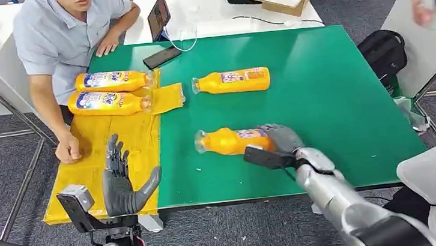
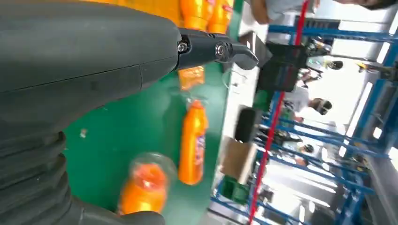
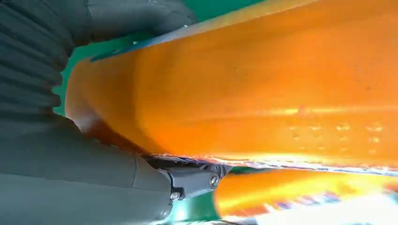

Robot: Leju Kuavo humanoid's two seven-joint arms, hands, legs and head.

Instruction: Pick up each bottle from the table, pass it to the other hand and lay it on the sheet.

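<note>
Green table (image 1: 322, 101) with white desks behind; yellow sheet (image 1: 116, 157) draped over the table's left edge, reaching from its near-left corner toward the far edge.

Progress, as judged from the layout: two bottles (image 1: 110, 92) already lying on the sheet at its far end, side by side and touching, long axes parallel to the table's far edge, caps toward the table's middle. Two left on the bare green. Roughly half done.

Far bottle (image 1: 233, 81): on its side near the table's middle, toward the far edge, long axis parallel to that edge, cap pointing toward the sheet. Untouched.

Near bottle (image 1: 229, 141): on its side close to the near edge, long axis roughly parallel to that edge, slightly skewed, cap toward the sheet, base inside the right hand (image 1: 280, 138). Right hand wrapped around the base end, fingers and thumb closed on the orange body, confirmed close up in the right wrist view. Lifted or resting on the table: cannot tell.

Left hand (image 1: 121, 180): raised above the near end of the sheet, by the near-left corner, fingers spread and pointing up, holding nothing, palm turned toward the near bottle. Well apart from it.

Remaining for this bottle, by judgement: lift, pass to the left hand, lay on the sheet; then the same for the far one.

Seated person (image 1: 60, 48) at the far-left corner, one hand resting on the sheet's left edge.
</note>
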